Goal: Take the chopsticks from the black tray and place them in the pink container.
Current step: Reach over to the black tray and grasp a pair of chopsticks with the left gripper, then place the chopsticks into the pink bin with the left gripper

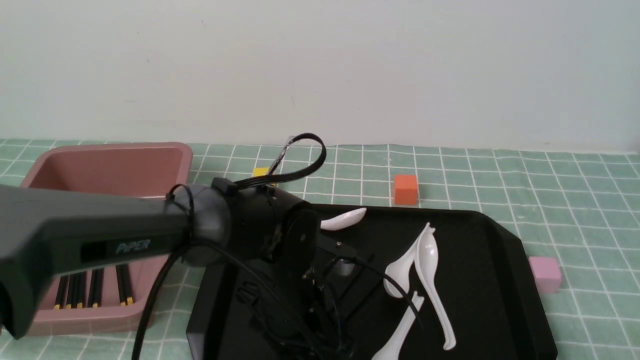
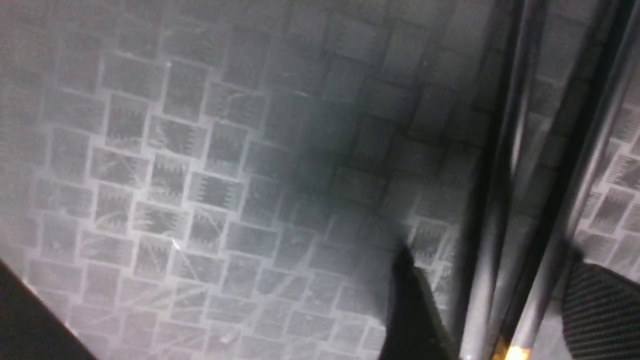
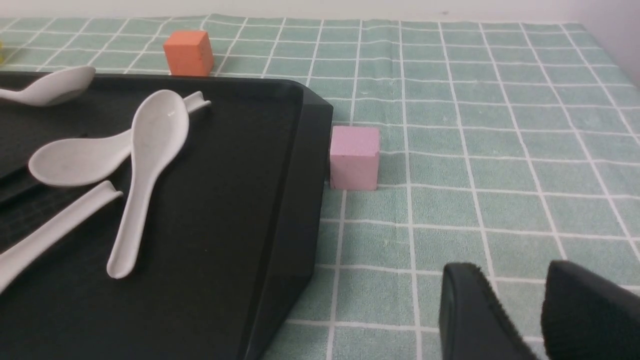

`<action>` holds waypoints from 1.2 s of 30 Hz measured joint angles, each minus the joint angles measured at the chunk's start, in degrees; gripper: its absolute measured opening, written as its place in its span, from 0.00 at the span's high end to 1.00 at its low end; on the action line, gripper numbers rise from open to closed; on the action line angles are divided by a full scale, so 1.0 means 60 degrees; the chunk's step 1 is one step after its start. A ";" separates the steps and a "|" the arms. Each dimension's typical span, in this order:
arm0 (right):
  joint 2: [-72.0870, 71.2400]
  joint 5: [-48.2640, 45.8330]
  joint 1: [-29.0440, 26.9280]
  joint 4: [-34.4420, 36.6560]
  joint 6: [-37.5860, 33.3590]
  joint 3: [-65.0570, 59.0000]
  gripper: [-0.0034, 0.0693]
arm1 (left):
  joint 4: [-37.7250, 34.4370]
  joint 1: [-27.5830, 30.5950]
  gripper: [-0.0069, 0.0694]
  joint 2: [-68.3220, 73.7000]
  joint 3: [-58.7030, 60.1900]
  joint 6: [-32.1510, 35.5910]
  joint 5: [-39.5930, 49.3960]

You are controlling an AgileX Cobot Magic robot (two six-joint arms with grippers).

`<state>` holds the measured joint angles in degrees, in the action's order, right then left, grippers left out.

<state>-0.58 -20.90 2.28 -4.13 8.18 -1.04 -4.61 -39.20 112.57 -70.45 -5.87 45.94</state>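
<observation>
My left arm reaches over the black tray [image 1: 500,280], and its gripper [image 1: 322,305] is low in the tray, dark against it. In the left wrist view the gripper [image 2: 490,260] is open just above the textured tray floor [image 2: 200,175]. Two black chopsticks [image 2: 500,150] lie loose between its fingers [image 2: 410,310], one showing a gold tip [image 2: 515,352]. The pink container [image 1: 110,165] stands at the left with several chopsticks [image 1: 92,287] lying in it. My right gripper [image 3: 522,285] hovers over the cloth beside the tray [image 3: 295,175], its fingers slightly apart, holding nothing.
Several white spoons [image 1: 425,255] [image 3: 145,150] lie in the tray. An orange cube [image 1: 405,189] [image 3: 188,52] and a yellow cube [image 1: 261,172] sit behind the tray. A pale pink cube [image 1: 545,272] [image 3: 354,157] touches its right side. A green checked cloth covers the table.
</observation>
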 joint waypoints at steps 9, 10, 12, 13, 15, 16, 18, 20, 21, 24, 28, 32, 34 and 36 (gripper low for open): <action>0.0000 0.0000 0.0000 0.0000 0.0000 0.0000 0.62 | 0.0370 0.0009 0.77 0.0084 -0.0055 -0.0334 0.0072; 0.0000 0.0000 0.0000 0.0000 0.0000 0.0000 0.62 | 0.0370 0.0009 0.75 0.0011 -0.0055 -0.0405 0.0072; 0.0000 0.0000 0.0000 0.0000 0.0000 0.0000 0.62 | 0.0339 0.0009 0.75 -0.0109 -0.0046 -0.0527 0.0041; 0.0000 0.0000 0.0000 0.0000 0.0000 0.0000 0.62 | 0.0222 0.0009 0.75 -0.0200 0.0010 -0.0603 0.0018; 0.0000 0.0000 0.0000 0.0000 0.0000 0.0000 0.62 | 0.0065 -0.0004 0.75 -0.0556 0.0103 -0.0729 0.0153; 0.0000 0.0000 0.0000 0.0000 0.0000 0.0000 0.62 | 0.0036 -0.0015 0.75 -0.0878 0.0127 -0.0787 0.0254; 0.0000 0.0000 0.0000 0.0000 0.0000 0.0000 0.62 | 0.0028 -0.0015 0.75 -0.1545 0.0139 -0.0887 0.0469; 0.0000 0.0000 0.0000 0.0000 0.0000 0.0000 0.62 | 0.0007 0.0006 0.75 -0.2580 0.0120 -0.1062 0.0808; 0.0000 0.0000 0.0000 0.0000 0.0000 0.0000 0.62 | -0.0013 0.0068 0.75 -0.3023 0.0120 -0.1198 0.0969; 0.0000 0.0000 0.0000 0.0000 0.0000 0.0000 0.62 | -0.0023 0.0450 0.75 -0.4028 0.0120 -0.1589 0.1441; 0.0000 0.0000 0.0000 0.0000 0.0000 0.0000 0.62 | 0.0224 0.1977 0.75 -0.4965 0.0120 -0.2003 0.1908; 0.0000 0.0000 0.0000 0.0000 0.0000 0.0000 0.62 | 0.0361 0.4456 0.75 -0.5036 0.0120 -0.2109 0.2265; 0.0000 0.0000 0.0000 0.0000 0.0000 0.0000 0.62 | 0.0302 0.5510 0.75 -0.4795 0.0120 -0.2131 0.2164; 0.0000 0.0000 0.0000 0.0000 0.0000 0.0000 0.62 | 0.0247 0.6355 0.75 -0.4380 0.0120 -0.2131 0.1845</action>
<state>-0.58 -20.90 2.28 -4.13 8.18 -1.04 -3.13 -1.07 86.29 -69.74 -18.65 57.01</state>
